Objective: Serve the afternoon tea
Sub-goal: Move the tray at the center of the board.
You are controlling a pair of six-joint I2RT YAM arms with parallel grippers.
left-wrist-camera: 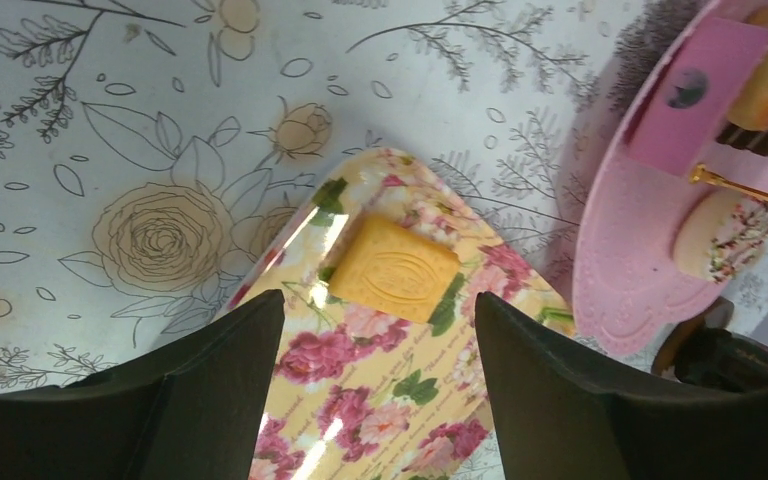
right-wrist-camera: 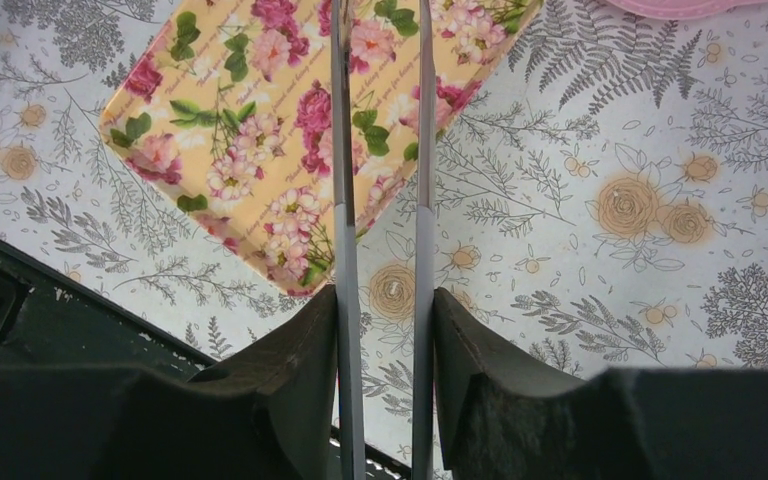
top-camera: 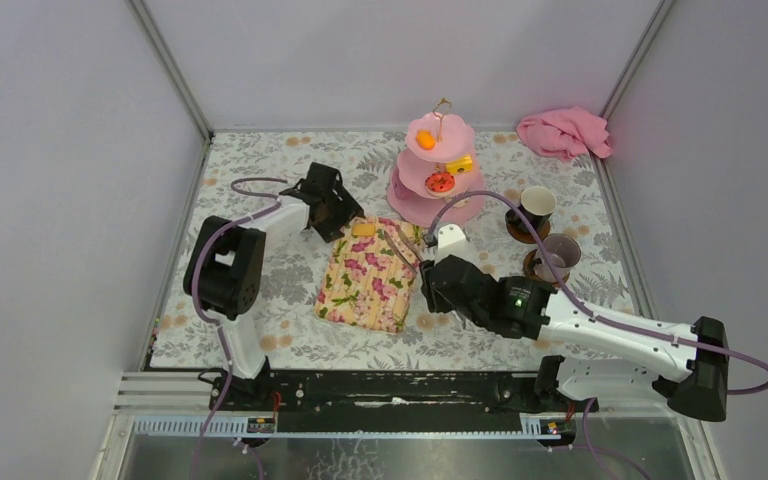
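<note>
- The left gripper hangs above the far corner of the floral tray. Its two fingers are spread wide, gripping nothing and touching nothing.
- In the left wrist view, a square yellow-orange cake lies flat on that corner, at the tray's 12 o'clock end. It shows in the gap between the fingers, clear of both.
- The pink three-tier stand stands at 1 o'clock from the tray, just beside it. An orange cake sits on its top tier and a yellow cake on the middle one. A red cake is at 7 o'clock of the yellow cake.
- The right gripper sits at the tray's 3 o'clock side. It pinches a pair of thin metal strips, one against each finger's inner face. The strips stay apart and reach out over the tray.
- The black mug stands at 3 o'clock of the stand, and the grey mug is near it at 5 o'clock.
- A pink cloth lies bunched at 2 o'clock of the stand, in the far right corner.
</note>
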